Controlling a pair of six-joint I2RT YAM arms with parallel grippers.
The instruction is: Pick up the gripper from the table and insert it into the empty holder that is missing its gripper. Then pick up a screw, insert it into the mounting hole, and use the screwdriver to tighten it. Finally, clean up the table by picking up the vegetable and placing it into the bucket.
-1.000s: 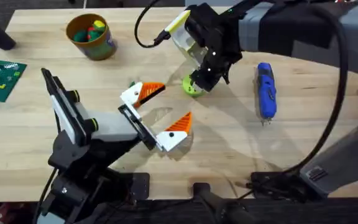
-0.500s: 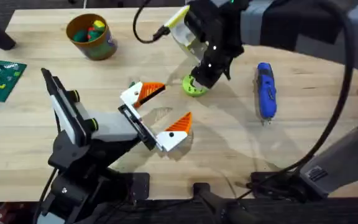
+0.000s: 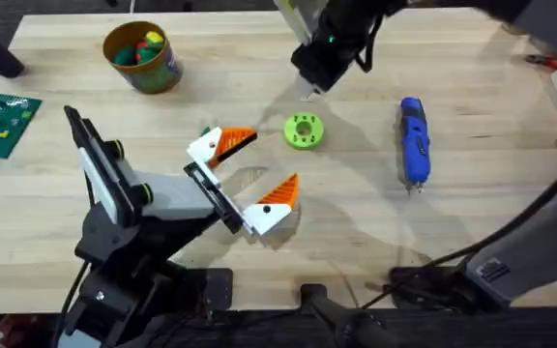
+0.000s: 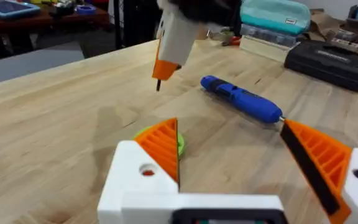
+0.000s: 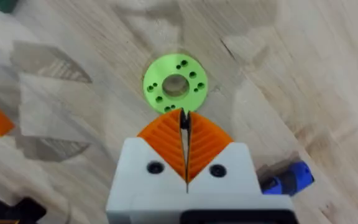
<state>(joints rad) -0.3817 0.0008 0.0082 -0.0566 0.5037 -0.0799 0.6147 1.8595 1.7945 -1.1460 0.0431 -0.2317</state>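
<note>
Overhead, your right gripper (image 3: 309,89) hangs above the counter (image 3: 472,203), jaws pressed together on a thin dark sliver you can't identify. Beneath it lies a green disc (image 3: 304,130). The screwdriver (image 3: 413,141) lies off to the right. Your left gripper (image 3: 254,174) is held above the counter, jaws apart. The bucket (image 3: 141,56) stands at the far left.

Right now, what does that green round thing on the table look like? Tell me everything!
The green ring is a bright lime disc, plastic by the look of it, with a big centre hole and small holes around it. It lies flat on the wooden table, between the screwdriver and the orange-tipped fingers. Nothing touches it; the right gripper hangs above, shut.
</note>
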